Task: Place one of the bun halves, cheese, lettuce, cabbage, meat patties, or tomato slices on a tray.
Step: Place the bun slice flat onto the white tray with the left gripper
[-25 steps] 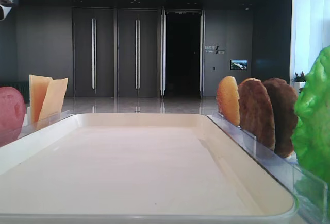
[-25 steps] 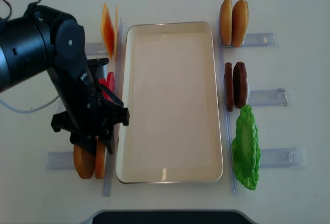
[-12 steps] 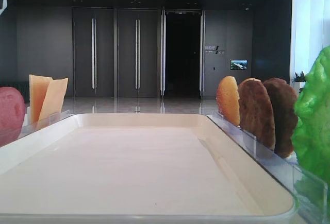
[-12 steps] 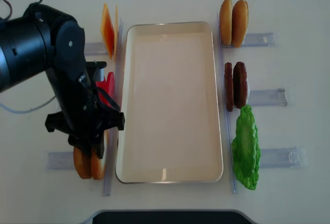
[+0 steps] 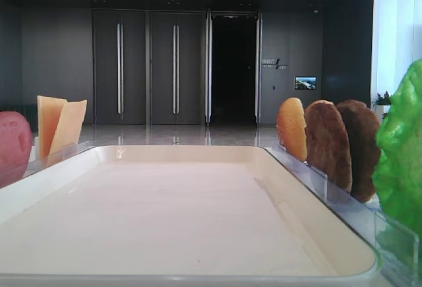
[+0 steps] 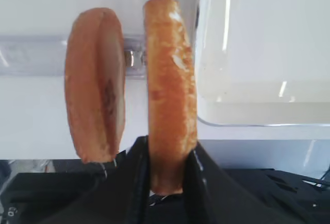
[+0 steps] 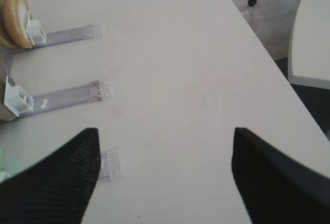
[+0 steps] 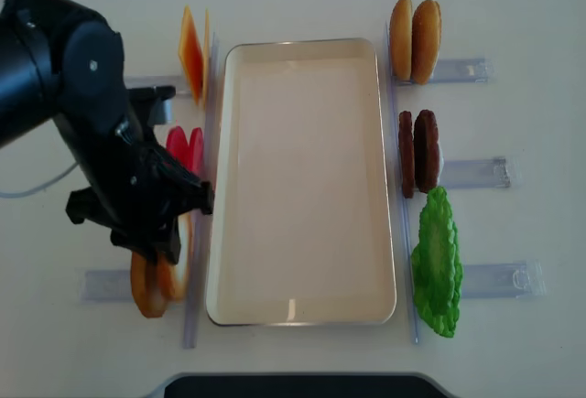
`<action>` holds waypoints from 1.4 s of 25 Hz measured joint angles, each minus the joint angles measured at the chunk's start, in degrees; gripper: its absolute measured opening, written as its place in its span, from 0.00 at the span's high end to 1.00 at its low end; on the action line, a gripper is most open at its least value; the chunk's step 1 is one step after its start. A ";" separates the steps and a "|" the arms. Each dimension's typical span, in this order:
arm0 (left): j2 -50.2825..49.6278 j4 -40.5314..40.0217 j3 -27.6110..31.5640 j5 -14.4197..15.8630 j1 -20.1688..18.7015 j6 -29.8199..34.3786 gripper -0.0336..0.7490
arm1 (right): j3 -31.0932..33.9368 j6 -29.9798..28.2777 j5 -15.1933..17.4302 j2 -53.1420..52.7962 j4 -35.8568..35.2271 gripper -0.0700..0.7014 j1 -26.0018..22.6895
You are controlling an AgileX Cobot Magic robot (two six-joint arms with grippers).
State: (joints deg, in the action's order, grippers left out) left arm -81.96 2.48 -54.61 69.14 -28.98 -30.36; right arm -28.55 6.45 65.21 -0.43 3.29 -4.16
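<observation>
1. Near front-left corner of tabletop, just left of tray (image 8: 302, 188): left gripper (image 6: 166, 168) clamped on one of the bun halves (image 6: 169, 92), standing on edge.
2. Second bun half (image 6: 95, 82) upright just beside, apart from the held one.
3. Tray lies right of held bun, long axis front-to-back; left arm nearer.
4. Arm reaching down from above, wrist over bun rack.
5. Right gripper (image 7: 165, 177) spread wide, empty, over right tabletop edge.

Tray (image 8: 302, 188) lies between cheese (image 8: 189, 55) and lettuce (image 8: 437, 265).
</observation>
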 joint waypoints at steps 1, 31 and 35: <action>1.40 0.06 -0.63 0.00 0.00 -0.18 0.78 | 0.00 0.00 0.00 0.00 0.00 0.22 0.00; 14.56 28.90 13.06 -18.70 11.31 39.15 0.78 | 0.00 0.00 0.00 0.00 0.00 0.22 0.00; 14.79 47.76 18.96 -20.93 16.50 57.89 0.78 | 0.00 0.00 0.00 0.00 0.00 0.22 0.00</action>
State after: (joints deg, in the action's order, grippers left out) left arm -67.18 50.24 -35.66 48.21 -12.47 27.53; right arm -28.55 6.45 65.21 -0.43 3.29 -4.16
